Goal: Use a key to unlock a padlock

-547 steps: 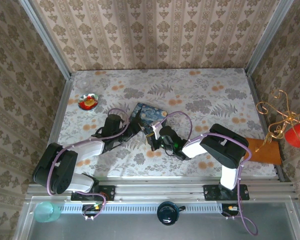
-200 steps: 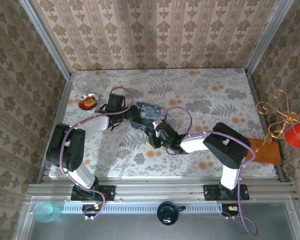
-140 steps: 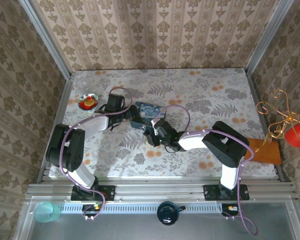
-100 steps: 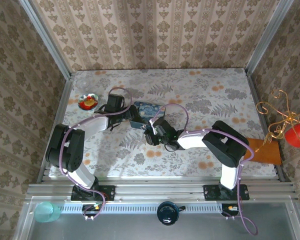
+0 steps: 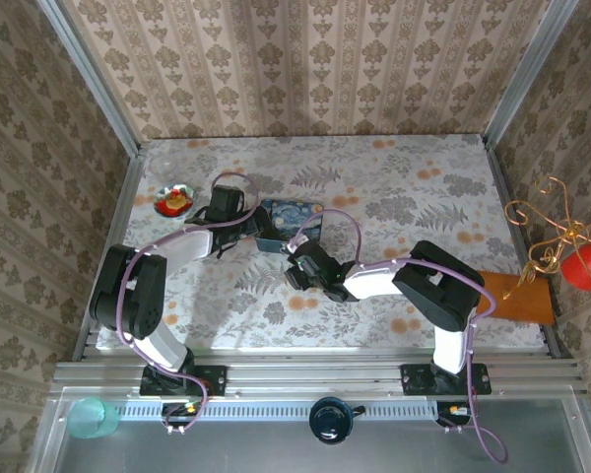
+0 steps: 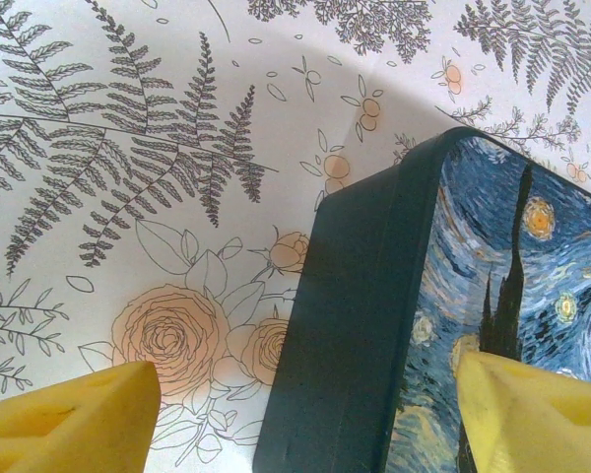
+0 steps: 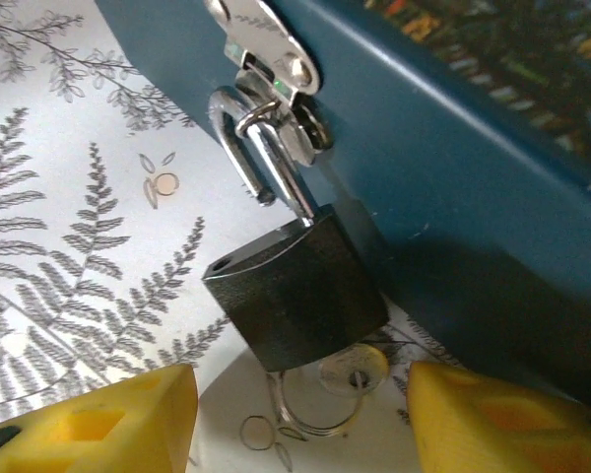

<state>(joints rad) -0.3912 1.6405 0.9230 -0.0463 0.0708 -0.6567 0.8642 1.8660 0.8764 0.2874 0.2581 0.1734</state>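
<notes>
The padlock (image 7: 295, 296), a small black body with a silvery shackle (image 7: 238, 148), hangs from the hasp of the blue painted tin (image 7: 453, 128). One shackle leg stands out of its hole in the body. A key (image 7: 357, 368) on a wire ring pokes out from under the lock body. My right gripper (image 7: 295, 424) is open, its yellow fingertips (image 7: 98, 424) on either side of the key, touching nothing. My left gripper (image 6: 300, 424) is open and straddles the tin's dark side wall (image 6: 364, 325). From above, both grippers (image 5: 261, 232) (image 5: 295, 258) meet at the tin (image 5: 294, 219).
A small dish (image 5: 175, 200) with something red sits at the back left. A brown board (image 5: 517, 296) lies at the table's right edge. A teal cup (image 5: 91, 416) and a dark cup (image 5: 330, 419) stand below the front rail.
My right gripper has opened and let go of the key, which stays under the lock. The right wrist shifted slightly left. The left arm holds still.
</notes>
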